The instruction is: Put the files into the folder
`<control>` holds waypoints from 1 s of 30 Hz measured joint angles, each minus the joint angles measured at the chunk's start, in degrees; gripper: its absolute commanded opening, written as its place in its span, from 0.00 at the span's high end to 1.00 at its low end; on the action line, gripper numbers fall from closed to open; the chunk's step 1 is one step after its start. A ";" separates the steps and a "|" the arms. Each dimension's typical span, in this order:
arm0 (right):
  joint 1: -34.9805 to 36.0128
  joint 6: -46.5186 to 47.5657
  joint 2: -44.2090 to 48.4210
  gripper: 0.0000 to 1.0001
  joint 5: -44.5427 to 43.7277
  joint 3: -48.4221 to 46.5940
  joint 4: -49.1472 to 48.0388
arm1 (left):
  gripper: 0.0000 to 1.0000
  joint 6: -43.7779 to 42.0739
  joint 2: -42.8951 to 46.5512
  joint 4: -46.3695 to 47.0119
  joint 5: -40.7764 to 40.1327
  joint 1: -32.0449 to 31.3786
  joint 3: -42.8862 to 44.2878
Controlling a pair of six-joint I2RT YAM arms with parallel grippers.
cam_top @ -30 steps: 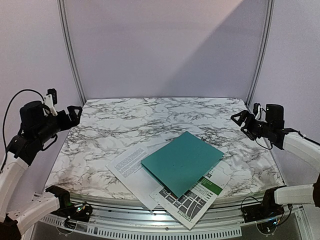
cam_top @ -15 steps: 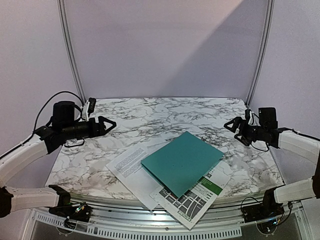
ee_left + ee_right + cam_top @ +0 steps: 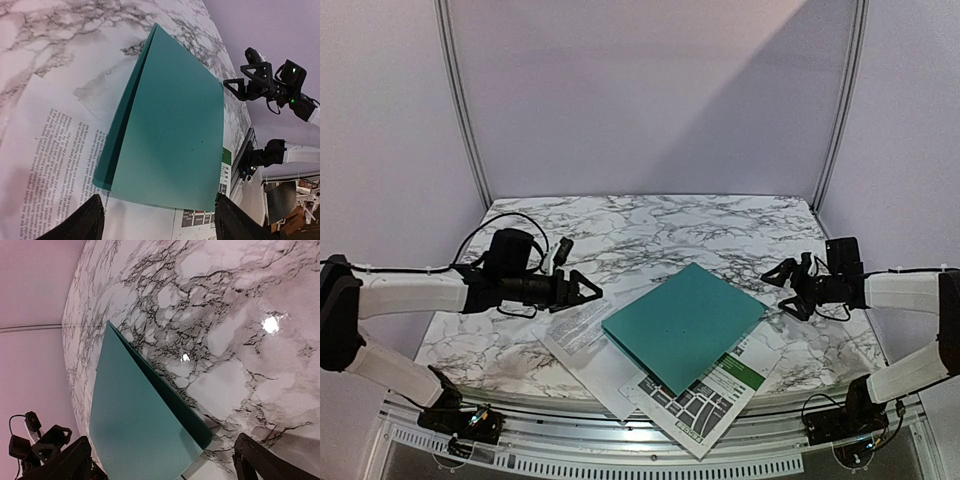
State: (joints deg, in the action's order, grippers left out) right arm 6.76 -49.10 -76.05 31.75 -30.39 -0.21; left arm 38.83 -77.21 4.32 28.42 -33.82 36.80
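Note:
The teal folder point(image 3: 684, 325) lies closed in the middle of the marble table, on top of both files. A white text sheet point(image 3: 578, 325) sticks out from under its left side, and the green-header map sheet point(image 3: 718, 392) from under its near side. My left gripper point(image 3: 590, 291) hovers low over the text sheet point(image 3: 50, 165), pointing at the folder point(image 3: 170, 135). It is open and holds nothing. My right gripper point(image 3: 775, 290) is open and empty just right of the folder's right corner. In the right wrist view the folder point(image 3: 135, 430) gapes slightly along its edge.
The marble table point(image 3: 650, 225) runs back to a pale wall with two metal posts point(image 3: 460, 110). A metal rail point(image 3: 640, 455) lines the near edge, with the arm bases point(image 3: 470, 420) at both front corners. In the left wrist view the right gripper point(image 3: 250, 85) shows beyond the folder.
Both arms have swung inward and down toward the folder. The left came from the far left edge to the text sheet. The right moved left to the folder's corner.

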 measured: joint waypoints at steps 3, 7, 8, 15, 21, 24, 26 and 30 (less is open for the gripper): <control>0.04 -1.07 -0.13 0.01 2.32 1.57 -2.64 | 0.29 1.29 -4.20 2.36 1.66 -1.99 0.11; 0.04 -1.57 -0.11 0.01 3.72 1.62 -4.74 | 0.29 2.16 -8.17 3.52 2.49 -3.61 0.52; 0.04 -1.66 -0.11 0.01 3.98 1.62 -5.05 | 0.29 2.32 -8.96 3.54 2.51 -3.89 0.76; 0.04 -1.86 -0.15 0.02 5.03 1.62 -5.64 | 0.29 3.04 -13.55 3.54 2.45 -4.39 3.23; 0.04 -1.88 -0.15 0.02 5.51 1.62 -5.92 | 0.23 2.82 -14.53 1.73 1.03 -4.81 4.48; 0.04 -1.86 -0.20 0.02 5.70 1.62 -5.95 | 0.21 2.36 -14.53 0.44 0.17 -4.81 5.38; 0.04 -1.86 -0.20 0.02 5.88 1.62 -5.92 | 0.21 1.99 -14.53 -0.31 -0.42 -4.83 5.77; 0.04 -1.86 -0.20 0.02 6.16 1.62 -5.97 | 0.22 1.68 -14.53 -1.14 -0.63 -4.83 6.01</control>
State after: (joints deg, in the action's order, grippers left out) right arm 6.81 -50.96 -76.25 37.91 -28.77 -6.17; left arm 40.51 -91.74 3.18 27.79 -38.65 42.81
